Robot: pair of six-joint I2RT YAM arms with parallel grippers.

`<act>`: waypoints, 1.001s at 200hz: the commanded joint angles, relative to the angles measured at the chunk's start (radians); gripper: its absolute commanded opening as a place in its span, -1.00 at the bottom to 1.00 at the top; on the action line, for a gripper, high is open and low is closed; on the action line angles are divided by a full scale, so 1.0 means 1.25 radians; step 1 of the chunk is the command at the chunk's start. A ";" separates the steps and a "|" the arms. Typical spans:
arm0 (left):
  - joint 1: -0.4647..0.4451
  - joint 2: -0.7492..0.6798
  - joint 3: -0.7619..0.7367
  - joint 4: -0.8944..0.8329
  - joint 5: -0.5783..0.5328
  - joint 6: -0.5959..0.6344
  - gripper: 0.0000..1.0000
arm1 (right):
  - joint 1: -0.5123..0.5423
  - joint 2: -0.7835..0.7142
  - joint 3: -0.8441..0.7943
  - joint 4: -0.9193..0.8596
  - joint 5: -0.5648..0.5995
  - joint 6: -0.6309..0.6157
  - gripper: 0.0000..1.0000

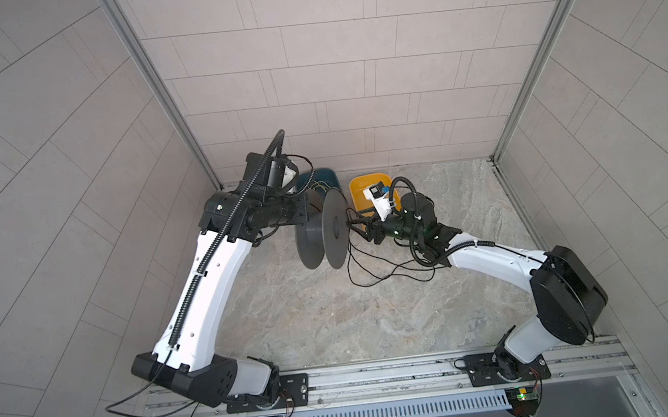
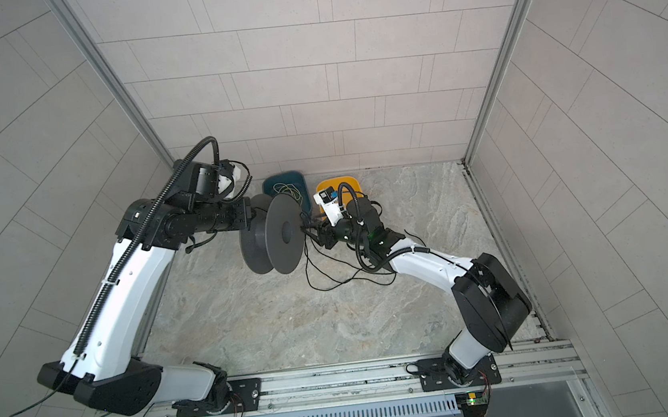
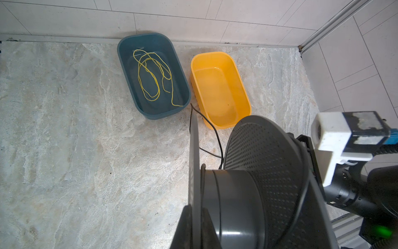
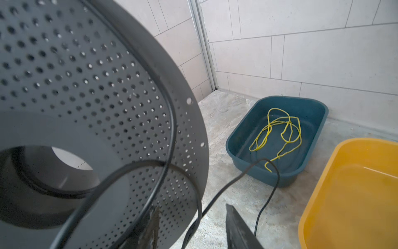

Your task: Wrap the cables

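Looping thin, black and glossy around the spool (image 1: 335, 242): cable (image 3: 202, 189), plain and limp, far slimmer than a gripper finger. Hugs the spool's smooth grey hub in a turn tight against one flange, as seen in the left wrist view. Crosses the outer face of the other, perforated flange in a wide arc (image 4: 174, 133), then drops to the table (image 1: 335, 322). Lies there in several loose, overlapping loops just right of the spool in both top views (image 2: 323, 289).

Passes between the fingers of the right gripper (image 1: 352, 225), which sits at the spool's outer flange near the centre hole. Jaws apart, with a clear gap on either side of the strand and nothing pinched.

Clamped on the spool's opposite flange: left gripper (image 3: 195, 217), jaws closed on the thin edge. Spool held with its axle level and both flanges standing on edge.

Behind the spool, against the back wall: teal bin (image 3: 159, 115), holding a tangled yellow-green cord (image 4: 288, 122). Just beside that bin, to the spool's right: yellow bin (image 3: 215, 92), partly hidden by the right arm's wrist camera in both top views.
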 commanded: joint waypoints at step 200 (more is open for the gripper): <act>0.004 -0.049 0.008 0.030 0.045 -0.043 -1.00 | 0.009 0.100 0.094 0.014 0.135 0.063 -0.39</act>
